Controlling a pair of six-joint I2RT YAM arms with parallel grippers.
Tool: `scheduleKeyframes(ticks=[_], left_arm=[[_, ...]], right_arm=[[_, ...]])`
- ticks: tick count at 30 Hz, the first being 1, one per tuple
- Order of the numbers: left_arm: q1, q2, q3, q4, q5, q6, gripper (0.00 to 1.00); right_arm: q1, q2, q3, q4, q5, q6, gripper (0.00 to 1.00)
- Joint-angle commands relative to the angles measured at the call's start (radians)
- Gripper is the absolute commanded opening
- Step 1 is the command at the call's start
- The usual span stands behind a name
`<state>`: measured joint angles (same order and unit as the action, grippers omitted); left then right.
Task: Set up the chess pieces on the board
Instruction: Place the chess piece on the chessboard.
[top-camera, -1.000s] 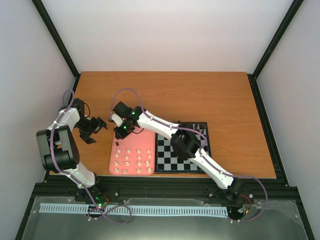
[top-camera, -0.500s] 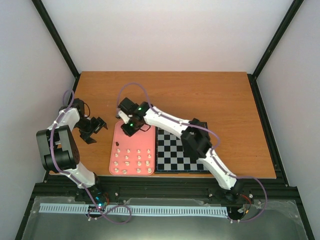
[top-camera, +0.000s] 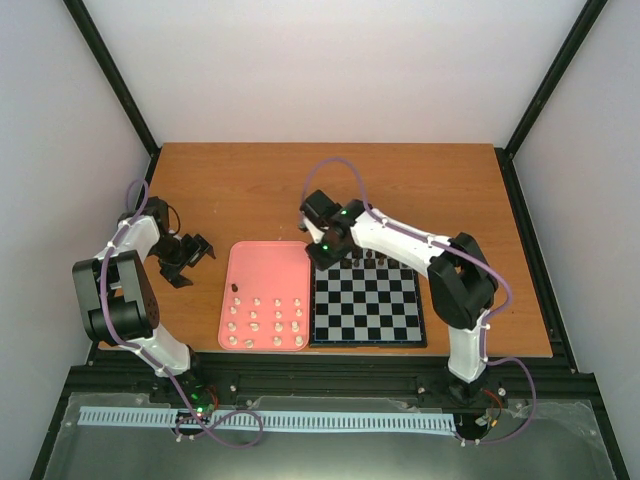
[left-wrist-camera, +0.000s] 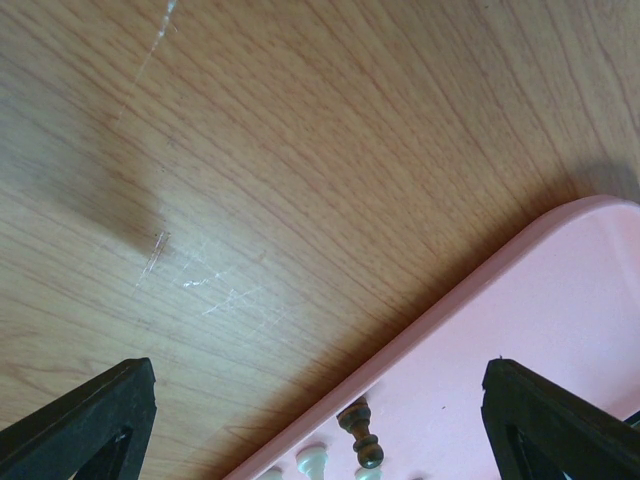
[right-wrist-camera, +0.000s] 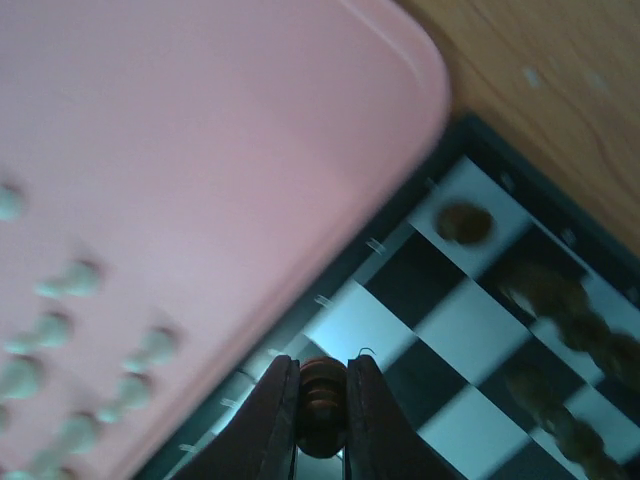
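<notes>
Beyond the cream chess pieces (top-camera: 265, 322) on the pink tray (top-camera: 262, 262), the right tool (top-camera: 327, 250) is clamped on an upright dark chess piece (right-wrist-camera: 322, 400) above the far-left corner of the board (top-camera: 366, 310), the dark row (top-camera: 388, 262) running rightward; the left tool (top-camera: 190, 255), jaws apart, is farther off.

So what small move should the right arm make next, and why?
Probably lower the piece toward the square beneath it, then release. The right arm's jaws are shut on a dark piece above the board, near its left edge, close to the dark pieces already standing there.
</notes>
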<state>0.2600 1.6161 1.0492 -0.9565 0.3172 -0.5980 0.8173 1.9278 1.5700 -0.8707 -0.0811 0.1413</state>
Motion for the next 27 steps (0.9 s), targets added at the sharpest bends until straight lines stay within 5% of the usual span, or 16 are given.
scheduleKeyframes(ticks=[1, 27], left_arm=[[-0.001, -0.003, 0.011, 0.017, -0.005, 0.003, 1.00], [-0.001, 0.019, 0.031, 0.014, -0.007, 0.009, 1.00]], right_arm=[[-0.053, -0.038, -0.075, 0.036, 0.057, 0.003, 0.03], [-0.095, 0.073, -0.073, 0.093, 0.064, -0.037, 0.03]])
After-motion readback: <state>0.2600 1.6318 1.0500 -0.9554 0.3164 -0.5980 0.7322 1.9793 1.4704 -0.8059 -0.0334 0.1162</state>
